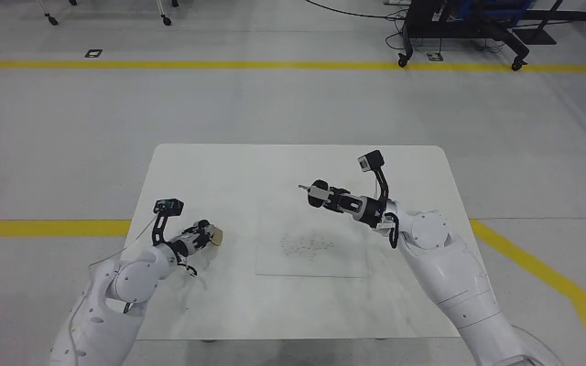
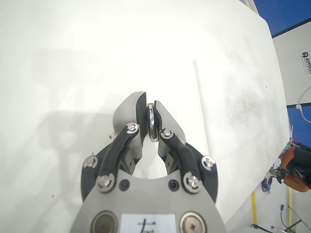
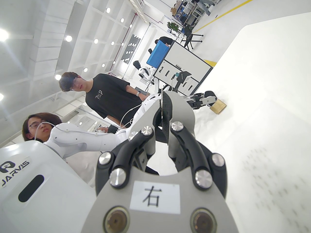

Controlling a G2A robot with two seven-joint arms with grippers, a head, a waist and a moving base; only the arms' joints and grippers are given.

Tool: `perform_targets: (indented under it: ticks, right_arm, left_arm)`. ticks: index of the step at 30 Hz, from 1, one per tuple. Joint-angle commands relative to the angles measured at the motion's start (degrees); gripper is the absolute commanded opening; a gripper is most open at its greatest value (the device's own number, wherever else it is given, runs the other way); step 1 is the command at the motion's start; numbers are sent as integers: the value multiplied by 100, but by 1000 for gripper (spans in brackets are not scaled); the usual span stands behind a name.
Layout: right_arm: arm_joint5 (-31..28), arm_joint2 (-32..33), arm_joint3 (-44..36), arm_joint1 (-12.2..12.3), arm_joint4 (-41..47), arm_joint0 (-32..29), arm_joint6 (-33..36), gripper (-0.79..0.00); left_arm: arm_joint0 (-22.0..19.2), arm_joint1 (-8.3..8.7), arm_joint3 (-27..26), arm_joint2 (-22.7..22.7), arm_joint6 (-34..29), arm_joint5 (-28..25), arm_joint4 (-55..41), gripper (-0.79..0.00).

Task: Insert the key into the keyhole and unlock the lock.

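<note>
White and smooth, with rounded corners, the counter (image 1: 275, 174) stands on a pale grey floor (image 1: 275, 101) crossed by yellow lines (image 1: 183, 64), one far and one level with the counter's middle. A thin pale sheet (image 1: 311, 263) lies flat on the near middle of the counter, peppered with small dark specks (image 1: 307, 242). At the far right of the room a dark wheeled stand (image 1: 458, 32) trails cables. The left wrist view takes in blue and white wall panels (image 2: 279, 1) carrying print, and the right wrist view a white cabinet (image 3: 179, 71) with drawers under rows of ceiling lamps. A white label (image 2: 147, 223) with one dark character sits on the left gripper's body, and the right gripper's body bears one too. At the near left of the counter the left gripper (image 1: 203, 236) has its jaws pinched on the chrome shackle of the brass lock (image 1: 216, 235), whose body points right toward the sheet; whether the lock touches the counter cannot be told. Right of centre and well apart from it, the right gripper (image 1: 316, 192) has its jaws closed narrowly on the key (image 1: 302, 188), whose tip points left.
</note>
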Motion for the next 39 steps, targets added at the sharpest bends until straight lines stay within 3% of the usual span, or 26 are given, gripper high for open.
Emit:
perform_targets:
  ticks: [1, 5, 10, 14, 19, 26, 32, 36, 39]
  right_arm:
    - [0, 0, 0, 0, 0, 0, 0, -785]
    - [0, 0, 0, 0, 0, 0, 0, -785]
    - [0, 0, 0, 0, 0, 0, 0, -785]
    - [0, 0, 0, 0, 0, 0, 0, -785]
    - [0, 0, 0, 0, 0, 0, 0, -785]
    - [0, 0, 0, 0, 0, 0, 0, -785]
    - [0, 0, 0, 0, 0, 0, 0, -785]
    - [142, -55, -28, -16, -149, -3, -246, -785]
    - [248, -240, -63, -75, -275, 77, -620, -785]
  left_arm:
    - [73, 10, -69, -94, -54, -188, -227, -785]
    - [169, 33, -118, -292, -251, -717, -868, -785]
    - [135, 54, 168, -438, -829, -1845, -2348, -785]
    - [-247, 31, 936, -288, -1722, -2743, -4499, -785]
    - [-918, -49, 2085, 26, -2854, -3125, -6792, -785]
    - [-1523, -238, 2945, 351, -3177, -2815, -8804, -785]
    - [-1523, -238, 2945, 351, -3177, -2815, -8804, -785]
    - [-1458, -293, 2739, 433, -2821, -1867, -9395, -785]
    - [-1601, -315, 2865, 563, -2824, -576, -9765, -785]
